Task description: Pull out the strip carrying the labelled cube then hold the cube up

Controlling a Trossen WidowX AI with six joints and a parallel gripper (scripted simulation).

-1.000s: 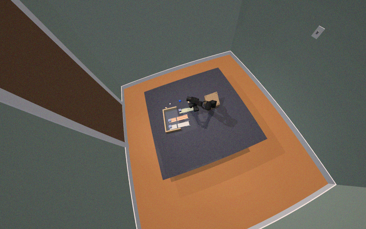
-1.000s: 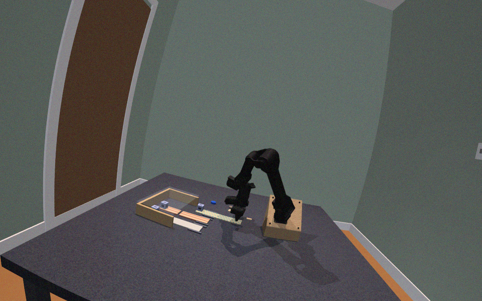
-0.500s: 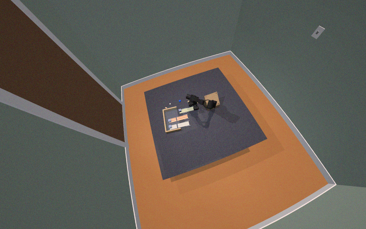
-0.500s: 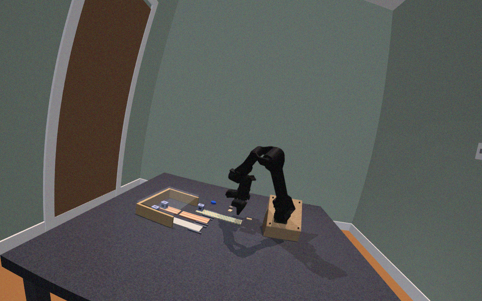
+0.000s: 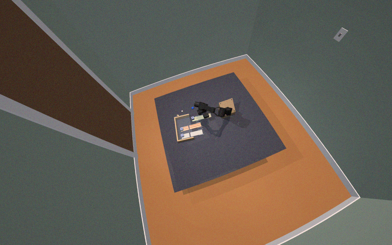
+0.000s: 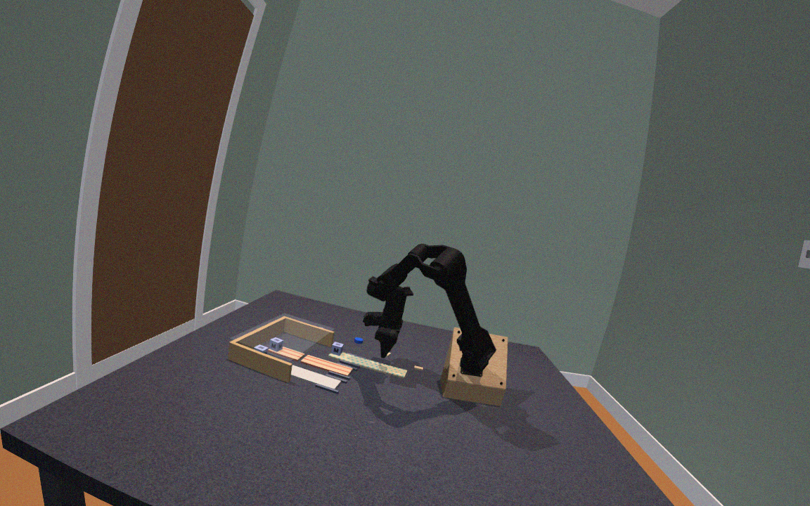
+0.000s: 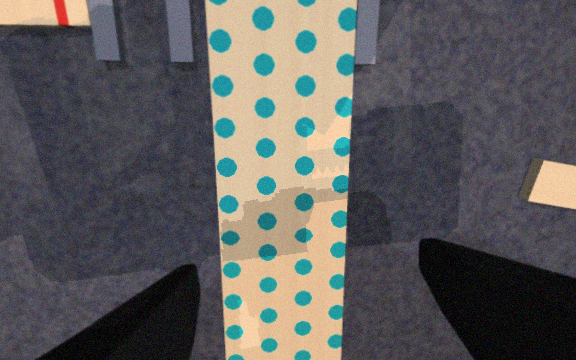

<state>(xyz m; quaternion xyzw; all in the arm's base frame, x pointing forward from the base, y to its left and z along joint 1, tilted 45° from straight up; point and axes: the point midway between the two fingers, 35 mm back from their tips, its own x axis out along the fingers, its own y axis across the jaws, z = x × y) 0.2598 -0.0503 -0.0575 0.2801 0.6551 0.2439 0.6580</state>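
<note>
The teal-dotted strip (image 5: 198,117) (image 6: 373,362) (image 7: 283,100) shows no gap and lies mostly outside the frame's open side. A pale blue cube (image 5: 192,117) (image 6: 337,348) marked M sits on its far end. My gripper (image 5: 202,113) (image 6: 384,353) (image 7: 310,265) is open above the dotted strip's near part, one finger to each side, touching nothing visible. The red-striped strip (image 5: 195,125) (image 6: 327,365) (image 7: 23,10) and the white strip (image 5: 196,133) (image 6: 315,377) each show a gap. Their cubes (image 5: 181,128) (image 5: 182,135) (image 6: 275,344) (image 6: 261,348) are inside the frame.
A wooden frame (image 5: 175,128) (image 6: 263,361) with a clear cover stands around the far strip parts. Grey rails (image 7: 180,30) (image 7: 367,30) flank the strips. A blue piece (image 5: 192,108) (image 6: 358,340) and small wooden chips (image 5: 181,110) (image 6: 418,367) (image 7: 563,185) lie nearby.
</note>
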